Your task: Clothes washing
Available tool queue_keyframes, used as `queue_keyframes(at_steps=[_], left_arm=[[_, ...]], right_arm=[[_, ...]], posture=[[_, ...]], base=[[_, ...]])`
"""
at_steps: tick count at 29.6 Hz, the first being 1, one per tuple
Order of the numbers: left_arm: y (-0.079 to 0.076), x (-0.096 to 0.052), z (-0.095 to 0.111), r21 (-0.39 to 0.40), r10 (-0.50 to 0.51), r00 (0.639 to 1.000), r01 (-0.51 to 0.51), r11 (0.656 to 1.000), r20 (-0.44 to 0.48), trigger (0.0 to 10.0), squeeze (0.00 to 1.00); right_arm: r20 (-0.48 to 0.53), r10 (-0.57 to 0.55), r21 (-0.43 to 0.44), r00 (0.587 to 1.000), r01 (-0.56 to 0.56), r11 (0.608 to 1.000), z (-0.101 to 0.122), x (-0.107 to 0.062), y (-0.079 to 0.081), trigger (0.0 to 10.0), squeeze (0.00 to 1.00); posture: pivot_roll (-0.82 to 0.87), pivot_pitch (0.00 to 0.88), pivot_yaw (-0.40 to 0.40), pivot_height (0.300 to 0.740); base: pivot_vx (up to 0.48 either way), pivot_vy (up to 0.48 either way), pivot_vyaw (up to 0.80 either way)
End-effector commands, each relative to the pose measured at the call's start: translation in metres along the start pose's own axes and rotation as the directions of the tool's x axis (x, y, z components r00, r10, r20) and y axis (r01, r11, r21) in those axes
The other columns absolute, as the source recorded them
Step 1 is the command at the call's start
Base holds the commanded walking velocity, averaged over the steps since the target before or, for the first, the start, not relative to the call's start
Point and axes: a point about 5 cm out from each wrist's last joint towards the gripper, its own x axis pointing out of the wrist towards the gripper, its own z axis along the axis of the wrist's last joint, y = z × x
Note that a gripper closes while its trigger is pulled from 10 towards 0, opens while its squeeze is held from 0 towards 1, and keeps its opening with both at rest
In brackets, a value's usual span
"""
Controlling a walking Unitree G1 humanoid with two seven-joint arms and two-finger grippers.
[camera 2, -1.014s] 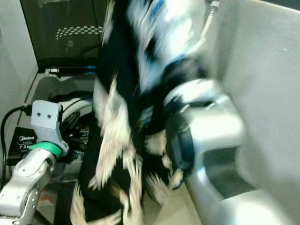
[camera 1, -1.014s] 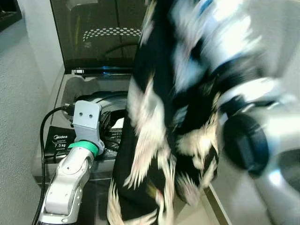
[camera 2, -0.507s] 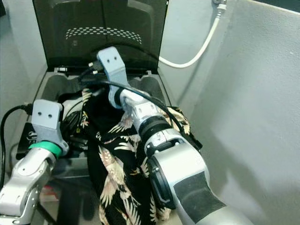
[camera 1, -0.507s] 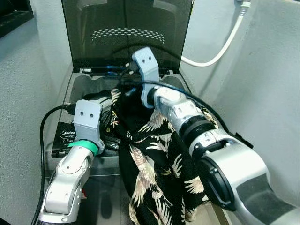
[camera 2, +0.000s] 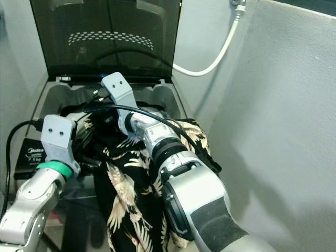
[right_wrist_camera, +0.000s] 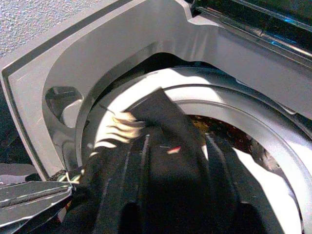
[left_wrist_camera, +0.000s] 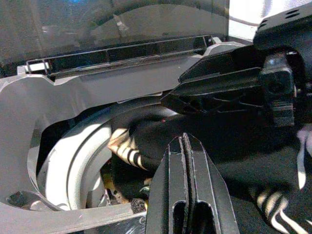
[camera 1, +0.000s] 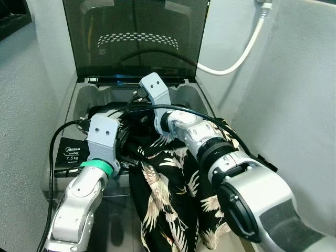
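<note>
Now my right gripper [right_wrist_camera: 161,161] is clamped on the shirt [camera 1: 173,194] over the washer drum [right_wrist_camera: 273,126]; my left gripper [left_wrist_camera: 184,146] is closed. Most cloth hangs outside and could slide down.

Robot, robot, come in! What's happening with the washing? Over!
Right gripper shut on black feather-print shirt, over grey top-loading washer's drum. Left gripper shut, beside it. Shirt mostly hanging outside, over washer's front.

Head eyes look down; wrist cameras sit close (sharing the drum [right_wrist_camera: 253,146]).
</note>
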Motion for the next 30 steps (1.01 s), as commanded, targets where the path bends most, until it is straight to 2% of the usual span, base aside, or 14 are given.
queue_keyframes(at_steps=[1, 2, 3, 7, 8, 15, 16, 19, 20, 21, 22, 24, 28, 30], left_arm=[[-0.002, -0.002, 0.0, 0.005, -0.015, 1.0, 0.015, 1.0, 0.002, 10.0, 0.0], [-0.002, -0.002, 0.0, 0.005, -0.015, 1.0, 0.015, 1.0, 0.002, 10.0, 0.0], [-0.003, -0.002, 0.0, 0.007, -0.023, 1.0, 0.023, 1.0, 0.0, 10.0, 0.0], [-0.003, -0.002, -0.001, 0.01, -0.036, 0.999, 0.036, 0.999, -0.001, 10.0, 0.0], [-0.002, -0.002, -0.001, 0.011, -0.037, 0.999, 0.037, 0.999, 0.0, 10.0, 0.0], [0.002, -0.001, 0.001, 0.011, -0.03, 1.0, 0.029, 1.0, 0.009, 10.0, 0.0], [0.004, 0.0, 0.002, 0.017, -0.031, 0.999, 0.031, 0.999, 0.01, 10.0, 0.0], [0.006, 0.0, 0.003, 0.025, -0.036, 0.999, 0.035, 0.999, 0.012, 10.0, 0.0], [0.007, 0.0, 0.005, 0.03, -0.052, 0.998, 0.051, 0.998, 0.019, 10.0, 0.0], [0.01, -0.003, 0.008, 0.036, -0.077, 0.997, 0.076, 0.996, 0.026, 10.0, 0.0], [0.01, -0.003, 0.008, 0.036, -0.077, 0.997, 0.076, 0.996, 0.026, 10.0, 0.0], [0.016, -0.011, 0.01, 0.087, -0.117, 0.993, 0.115, 0.99, 0.024, 10.0, 0.0], [0.019, -0.016, 0.011, 0.106, -0.126, 0.992, 0.123, 0.987, 0.021, 10.0, 0.0], [0.024, -0.024, 0.013, 0.118, -0.133, 0.991, 0.13, 0.984, 0.021, 10.0, 0.0]], right_arm=[[0.021, -0.003, -0.002, 1.0, 0.003, 1.0, 0.007, 0.0, 0.001, 10.0, 0.32], [0.021, -0.003, -0.002, 1.0, 0.003, 1.0, 0.007, 0.0, 0.001, 10.0, 0.32], [0.053, 0.0, 0.021, 0.999, -0.002, 1.0, 0.014, -0.001, -0.001, 10.0, 0.0], [0.114, 0.033, 0.057, 0.993, -0.04, 0.998, 0.03, -0.005, -0.006, 10.0, 0.0], [0.145, 0.042, 0.068, 0.988, -0.053, 0.996, 0.039, -0.01, -0.013, 10.0, 1.0], [0.197, 0.054, 0.113, 0.979, -0.077, 0.991, 0.055, -0.022, -0.028, 10.0, 1.0], [0.207, 0.0, 0.111, 0.978, -0.023, 0.994, 0.057, -0.029, -0.041, 10.0, 0.0], [0.219, -0.059, 0.119, 0.974, 0.033, 0.992, 0.058, -0.037, -0.054, 10.0, 0.0], [0.236, -0.118, 0.135, 0.965, 0.087, 0.987, 0.055, -0.048, -0.07, 10.0, 1.0], [0.228, -0.134, 0.133, 0.964, 0.106, 0.985, 0.04, -0.06, -0.084, 10.0, 1.0], [0.228, -0.134, 0.133, 0.964, 0.106, 0.985, 0.04, -0.06, -0.084, 10.0, 1.0], [0.151, -0.094, 0.111, 0.984, 0.078, 0.991, -0.004, -0.079, -0.096, 10.0, 1.0], [0.117, -0.074, 0.11, 0.99, 0.061, 0.992, -0.022, -0.087, -0.095, 10.0, 1.0], [0.123, -0.001, 0.171, 0.992, -0.02, 0.985, -0.041, -0.106, -0.086, 10.0, 1.0]], posture=[[0.03, 0.014, -0.028, 0.74], [0.03, 0.014, -0.028, 0.74], [0.03, 0.016, -0.025, 0.74], [0.02, 0.02, -0.016, 0.74], [0.02, 0.021, -0.014, 0.74], [0.02, 0.024, 0.002, 0.74], [0.03, 0.024, 0.015, 0.74], [0.03, 0.023, 0.018, 0.74], [0.03, 0.021, 0.019, 0.74], [0.03, 0.022, 0.017, 0.74], [0.03, 0.022, 0.017, 0.74], [0.04, 0.025, 0.014, 0.74], [0.04, 0.025, 0.014, 0.74], [0.03, 0.035, 0.012, 0.74]], base=[[0.0, 0.0, 0.0], [0.0, 0.0, 0.0], [0.0, 0.0, 0.0], [0.0, 0.0, 0.0], [0.0, 0.0, 0.0], [0.0, 0.0, 0.0], [0.0, 0.0, 0.0], [0.0, 0.0, 0.0], [0.0, 0.0, 0.0], [0.0, 0.0, 0.0], [0.0, 0.0, 0.0], [0.0, 0.0, 0.0], [0.0, 0.0, 0.0], [0.0, 0.0, 0.0]])
